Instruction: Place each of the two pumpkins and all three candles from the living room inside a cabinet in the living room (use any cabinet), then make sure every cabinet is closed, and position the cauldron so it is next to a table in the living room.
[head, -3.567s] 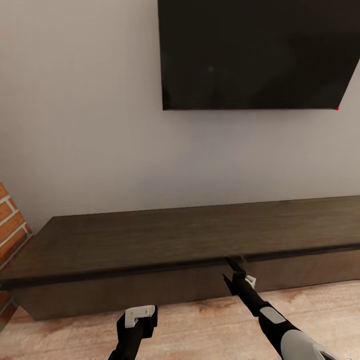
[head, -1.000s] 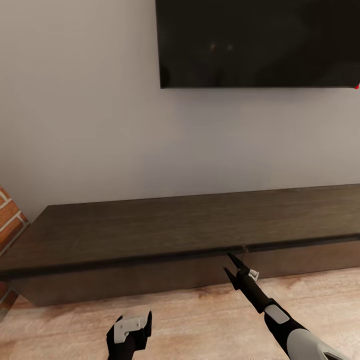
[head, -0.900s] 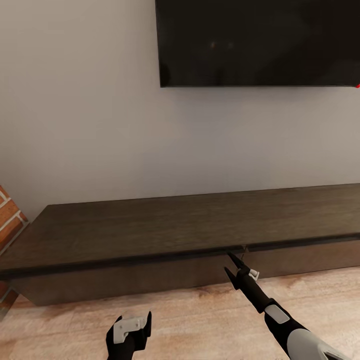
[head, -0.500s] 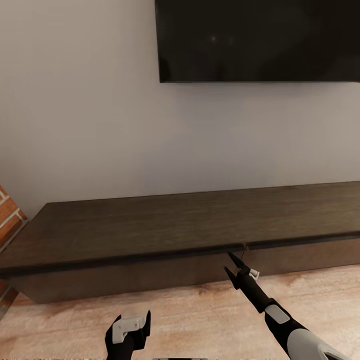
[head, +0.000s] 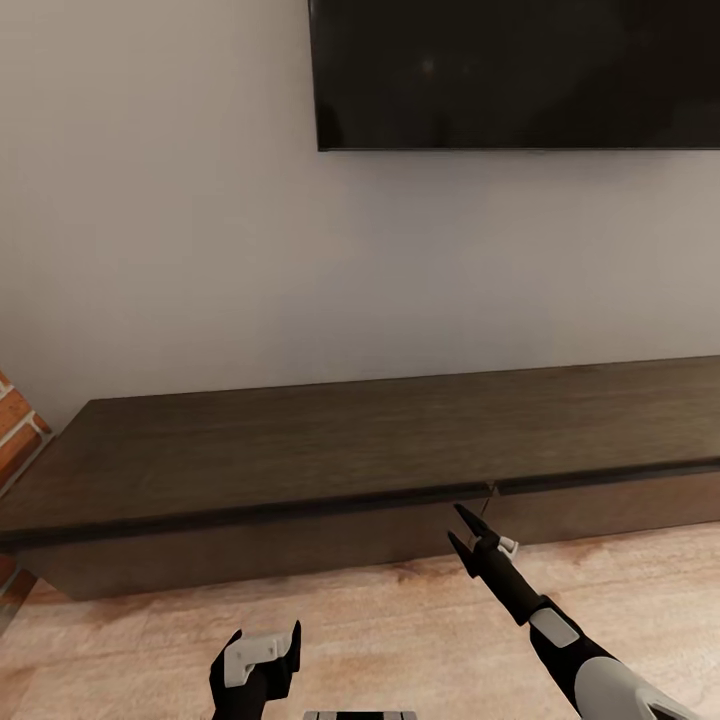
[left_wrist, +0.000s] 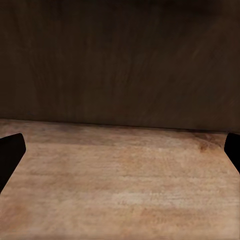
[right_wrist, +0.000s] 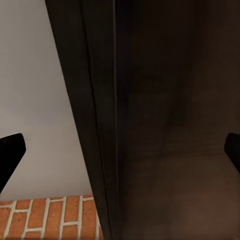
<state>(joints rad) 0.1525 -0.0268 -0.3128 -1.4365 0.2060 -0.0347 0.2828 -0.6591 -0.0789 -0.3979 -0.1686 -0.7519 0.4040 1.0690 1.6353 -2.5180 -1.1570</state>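
The long, low dark brown cabinet (head: 330, 445) runs along the wall, its flat drawer fronts (head: 250, 550) shut. In front of the seam between two fronts, a short way off the wood, my right gripper (head: 456, 526) is open and holds nothing. My left gripper (head: 266, 642) hangs low over the plank floor, open and empty. In the left wrist view its fingertips (left_wrist: 11, 150) sit wide apart, facing the cabinet front (left_wrist: 120, 60). The right wrist view shows spread fingertips (right_wrist: 10, 150) before the cabinet's edge (right_wrist: 100, 110). The pumpkins, candles, cauldron and table are out of view.
A black TV (head: 520, 70) hangs on the pale wall above the cabinet. A red brick wall (head: 15, 430) meets the cabinet's left end. Light wood-plank floor (head: 380, 620) lies between me and the cabinet.
The whole view has shifted, so the camera moved. My right gripper, earlier right at the cabinet's top edge, now sits slightly clear of it. The left gripper shows lower.
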